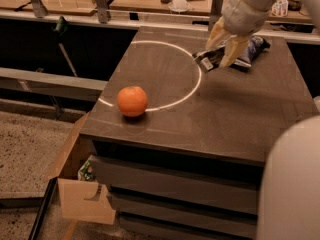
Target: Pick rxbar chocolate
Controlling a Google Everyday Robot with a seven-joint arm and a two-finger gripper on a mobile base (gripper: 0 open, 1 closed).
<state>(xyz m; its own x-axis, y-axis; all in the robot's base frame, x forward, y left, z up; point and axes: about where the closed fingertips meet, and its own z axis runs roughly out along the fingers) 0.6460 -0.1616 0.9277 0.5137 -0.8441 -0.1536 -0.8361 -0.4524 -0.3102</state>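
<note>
Claw by the desk's far right corner looks clamped on the chocolate bar, which pokes toward the orange.

The single camera looks down on the tabletop from its front, fairly near. The gripper hangs upper right.
</note>
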